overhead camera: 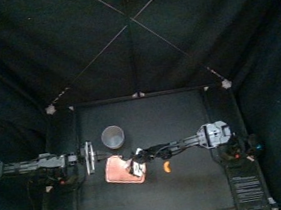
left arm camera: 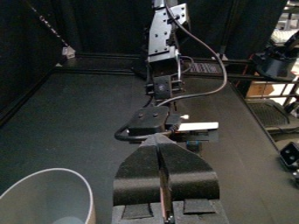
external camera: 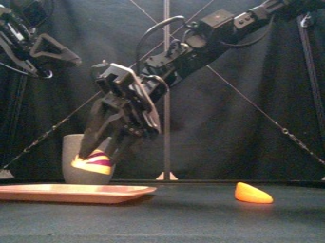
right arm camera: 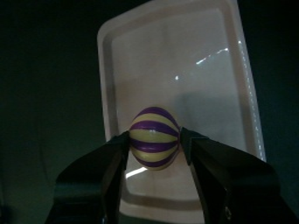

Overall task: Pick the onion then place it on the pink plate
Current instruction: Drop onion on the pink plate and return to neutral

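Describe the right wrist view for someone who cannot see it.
The right end effector grips a striped toy onion between its two dark jaws. It hangs over the pink plate, which lies on a dark table.

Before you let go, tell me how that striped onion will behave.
The onion looks round, so it will probably roll when released. The raised rim of the pink tray should stop it. Undented in the right gripper: probably stiff.
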Action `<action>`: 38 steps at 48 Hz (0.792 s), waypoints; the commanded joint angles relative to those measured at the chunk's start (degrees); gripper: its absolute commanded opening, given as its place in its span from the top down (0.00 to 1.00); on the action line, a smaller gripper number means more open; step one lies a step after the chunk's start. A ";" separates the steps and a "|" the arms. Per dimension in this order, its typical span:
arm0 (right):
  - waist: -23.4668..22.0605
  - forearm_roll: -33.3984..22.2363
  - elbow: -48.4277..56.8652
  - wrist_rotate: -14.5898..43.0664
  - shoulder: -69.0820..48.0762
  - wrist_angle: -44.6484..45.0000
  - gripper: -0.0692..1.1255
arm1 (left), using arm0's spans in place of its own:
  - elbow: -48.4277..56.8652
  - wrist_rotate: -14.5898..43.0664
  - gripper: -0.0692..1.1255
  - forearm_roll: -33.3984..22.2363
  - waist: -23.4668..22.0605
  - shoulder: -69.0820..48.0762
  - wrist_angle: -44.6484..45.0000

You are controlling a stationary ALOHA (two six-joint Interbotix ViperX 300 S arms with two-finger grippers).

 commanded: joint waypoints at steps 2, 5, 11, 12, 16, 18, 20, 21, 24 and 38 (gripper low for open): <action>0.18 -2.20 -4.22 0.00 -0.62 0.44 0.24 | -0.26 -0.09 0.88 -0.09 0.26 0.09 -0.35; 0.09 -2.99 -4.66 0.18 -0.26 0.44 0.19 | -0.18 -0.18 0.88 -0.09 0.26 0.09 -0.44; 0.09 -3.43 -4.66 0.26 -0.35 0.53 0.15 | -0.18 -0.26 0.88 -0.09 0.26 0.00 -0.35; 0.09 -3.43 -4.57 0.18 -0.35 0.62 0.15 | -0.18 -0.26 0.88 -0.09 0.26 0.09 -0.35; 0.09 -3.43 -4.13 0.18 -0.88 0.70 0.15 | -0.18 -0.26 0.89 -0.09 0.26 0.09 -0.35; 0.00 -3.52 -3.87 0.00 -1.14 0.70 0.15 | -0.18 -0.26 0.88 -0.09 0.26 0.09 -0.44; -0.09 -3.60 -3.43 0.00 -1.67 0.70 0.15 | -0.18 -0.18 0.88 -0.09 0.26 0.09 -0.35; -0.18 -3.60 -3.08 0.00 -2.11 0.70 0.15 | -0.18 -0.18 0.88 -0.09 0.26 0.09 -0.35; -0.18 -4.13 -1.76 0.00 -3.69 0.00 0.15 | -0.09 -0.18 0.88 -0.09 0.26 0.09 -0.35; -1.32 -7.73 13.62 -0.18 -16.17 -12.22 0.15 | 0.00 0.00 0.89 0.00 0.26 0.09 -0.26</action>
